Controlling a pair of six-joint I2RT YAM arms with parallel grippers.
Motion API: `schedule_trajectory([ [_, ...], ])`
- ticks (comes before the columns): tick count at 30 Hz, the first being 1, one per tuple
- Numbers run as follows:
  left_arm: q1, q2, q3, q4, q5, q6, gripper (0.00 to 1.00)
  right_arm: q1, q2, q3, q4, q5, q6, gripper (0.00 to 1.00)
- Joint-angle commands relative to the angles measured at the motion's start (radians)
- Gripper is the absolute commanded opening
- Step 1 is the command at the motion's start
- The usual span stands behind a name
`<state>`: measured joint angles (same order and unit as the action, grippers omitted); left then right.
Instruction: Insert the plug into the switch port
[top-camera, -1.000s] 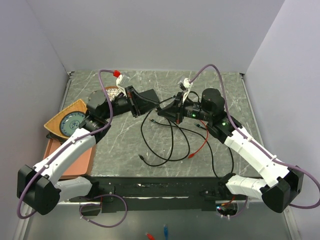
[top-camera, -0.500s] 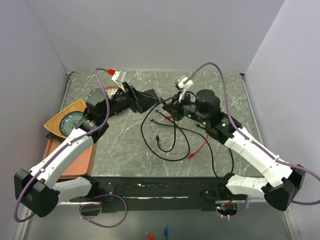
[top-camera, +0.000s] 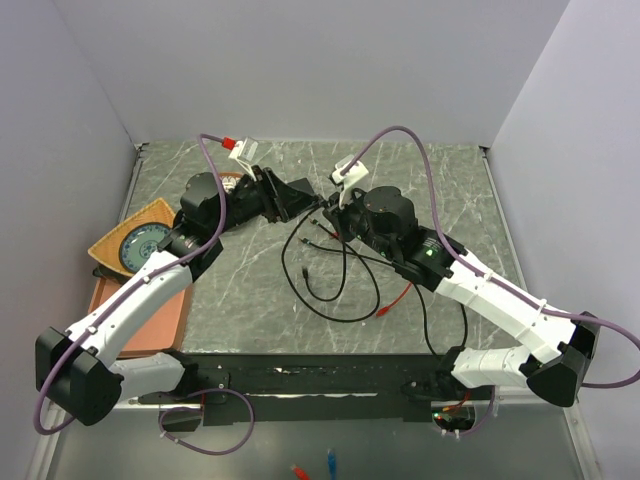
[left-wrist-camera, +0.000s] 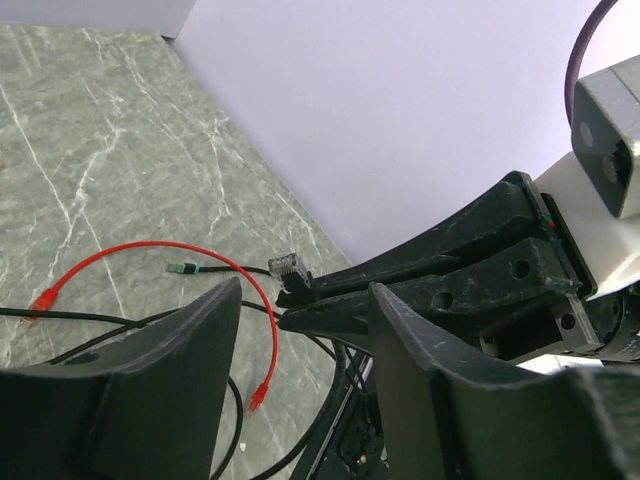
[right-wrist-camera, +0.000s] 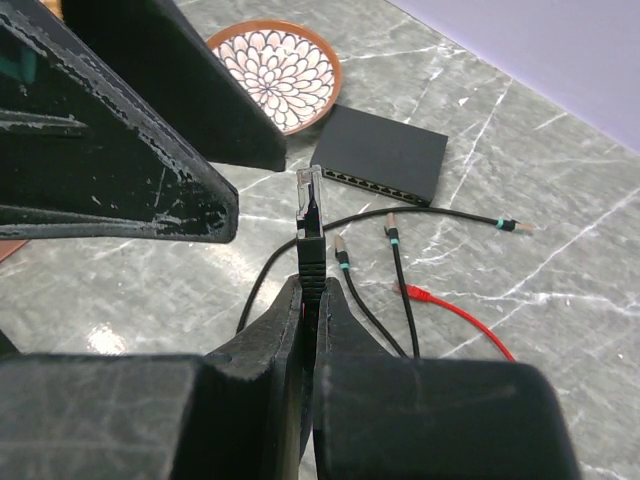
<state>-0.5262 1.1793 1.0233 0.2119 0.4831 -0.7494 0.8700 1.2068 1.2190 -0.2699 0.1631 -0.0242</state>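
Note:
The switch (right-wrist-camera: 385, 160) is a flat black box lying on the table beside the patterned dish (right-wrist-camera: 275, 65), its socket row facing my right wrist camera. In the top view it (top-camera: 303, 190) lies partly under the left fingers. My right gripper (right-wrist-camera: 310, 290) is shut on the black plug (right-wrist-camera: 310, 215), which points at the switch from a short way off and above the table. My left gripper (left-wrist-camera: 305, 300) is open and empty, its fingers on either side of the right gripper's tip and plug (left-wrist-camera: 290, 267). In the top view the two grippers, left (top-camera: 295, 198) and right (top-camera: 325, 212), meet at the table's middle back.
Loose black cables (top-camera: 330, 290) and a red cable (top-camera: 400, 297) lie on the marble table. Black cable ends with teal bands (right-wrist-camera: 342, 255) and a red plug (right-wrist-camera: 420, 293) lie near the switch. A wooden plate (top-camera: 135, 245) and an orange tray (top-camera: 160, 320) sit at left.
My right gripper has moved left and toward the back with the plug, closing on the left gripper and the switch. The left gripper has shifted only slightly.

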Motion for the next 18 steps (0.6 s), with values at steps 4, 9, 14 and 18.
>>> schedule_trajectory([
  [4, -0.005, 0.002, 0.032, 0.049, 0.012, -0.019, 0.57, 0.001, -0.004, 0.059, 0.021, 0.010, 0.003, 0.00],
  [9, -0.004, 0.020, 0.032, 0.060, 0.015, -0.028, 0.56, 0.007, -0.009, 0.050, 0.031, -0.013, 0.015, 0.00],
  [14, -0.004, 0.043, 0.031, 0.090, 0.034, -0.041, 0.43, 0.015, -0.003, 0.057, 0.020, -0.033, 0.018, 0.00],
  [18, -0.005, 0.054, 0.029, 0.106, 0.038, -0.048, 0.41, 0.029, 0.010, 0.057, 0.014, -0.025, 0.012, 0.00],
])
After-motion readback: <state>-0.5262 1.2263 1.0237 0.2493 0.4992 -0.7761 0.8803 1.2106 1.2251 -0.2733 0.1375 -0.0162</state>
